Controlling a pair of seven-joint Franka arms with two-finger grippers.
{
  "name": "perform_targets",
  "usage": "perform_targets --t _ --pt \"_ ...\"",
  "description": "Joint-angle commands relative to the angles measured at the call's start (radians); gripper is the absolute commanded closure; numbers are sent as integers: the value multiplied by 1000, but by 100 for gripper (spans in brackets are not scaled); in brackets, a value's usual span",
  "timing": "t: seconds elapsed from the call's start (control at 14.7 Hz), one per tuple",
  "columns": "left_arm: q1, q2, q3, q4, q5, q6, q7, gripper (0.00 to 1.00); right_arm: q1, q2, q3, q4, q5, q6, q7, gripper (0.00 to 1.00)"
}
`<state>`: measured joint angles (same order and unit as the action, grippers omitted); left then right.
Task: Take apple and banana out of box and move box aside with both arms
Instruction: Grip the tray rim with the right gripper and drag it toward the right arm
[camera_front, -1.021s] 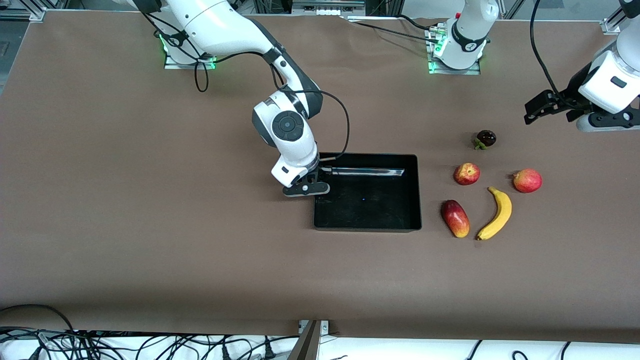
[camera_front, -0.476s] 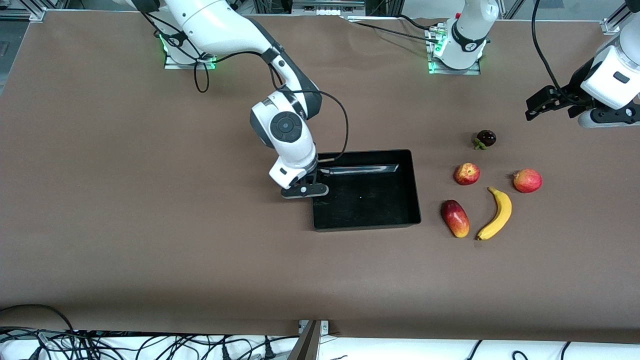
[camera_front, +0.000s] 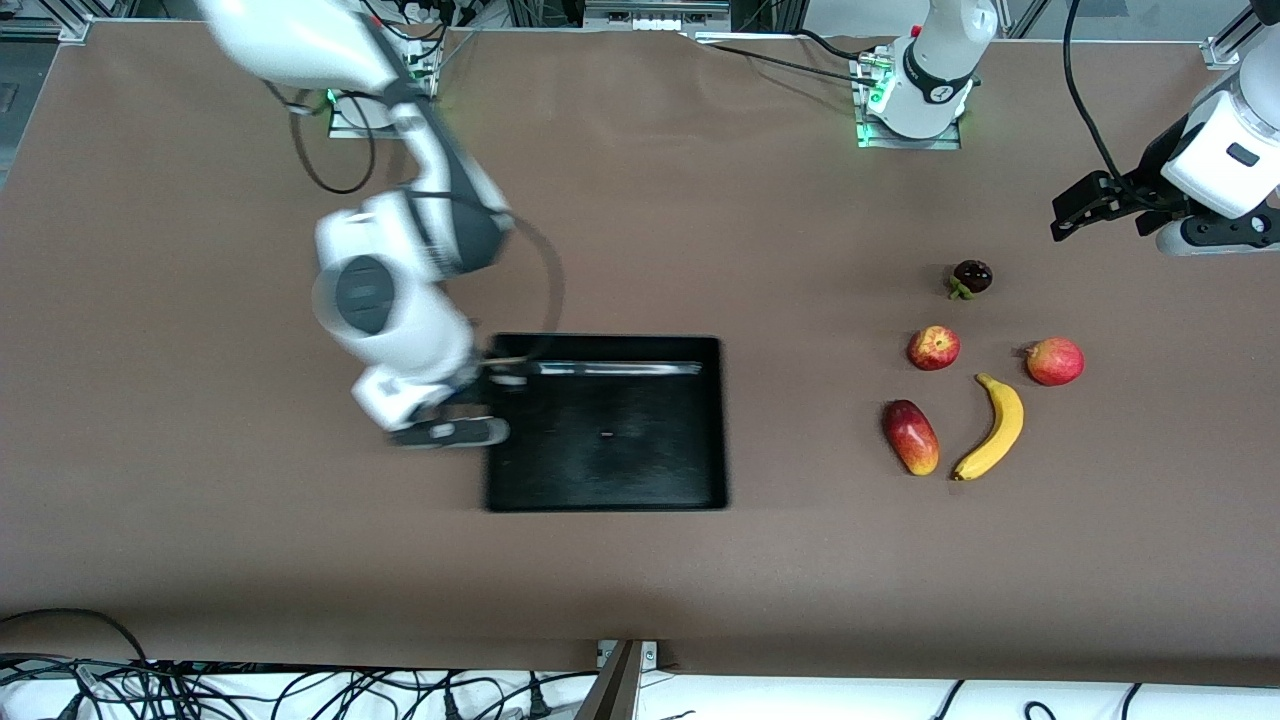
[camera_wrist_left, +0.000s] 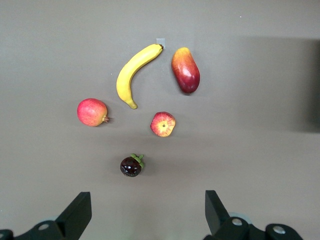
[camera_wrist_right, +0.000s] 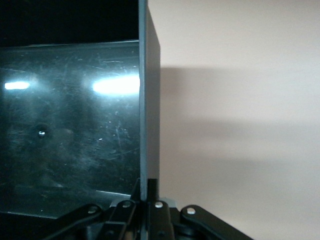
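Box (camera_front: 606, 425) held above counter (camera_front: 200, 520), wall toward right arm's end clenched by right tool (camera_wrist_right: 148, 192); banana (camera_front: 993, 427) and apple (camera_front: 933, 347) well apart toward left arm's end, below released, hovering left tool (camera_wrist_left: 147, 212)

Right tool (camera_front: 478, 412) raised, clamped, left tool (camera_wrist_left: 147, 215) spread — raised

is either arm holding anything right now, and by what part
The right hand grips the black tray by the thin side wall at the right arm's end. The left hand, fingers open, holds nothing.
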<state>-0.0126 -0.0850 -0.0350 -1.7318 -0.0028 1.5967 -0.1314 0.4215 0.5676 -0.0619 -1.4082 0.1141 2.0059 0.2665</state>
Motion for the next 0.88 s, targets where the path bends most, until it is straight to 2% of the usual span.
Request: perform_targets --t 0.0,0.27,0.48,0.68,0.82 --pt "-3 -7 0 11 -3 -18 -5 0 -119 -119 22 -145 29 -10 -162 100" --pt "-3 1 0 15 -2 -17 -5 0 -228 -212 -33 -320 33 37 -355 100" --pt "-3 2 0 15 -9 -17 -4 0 -296 -242 -87 -435 97 98 -504 100" --pt "-3 10 1 23 -10 -17 -4 0 -305 -264 -153 -570 142 230 -604 100" --pt "-3 24 0 46 -10 -20 -4 0 -305 -265 -182 -613 177 263 -630 100"
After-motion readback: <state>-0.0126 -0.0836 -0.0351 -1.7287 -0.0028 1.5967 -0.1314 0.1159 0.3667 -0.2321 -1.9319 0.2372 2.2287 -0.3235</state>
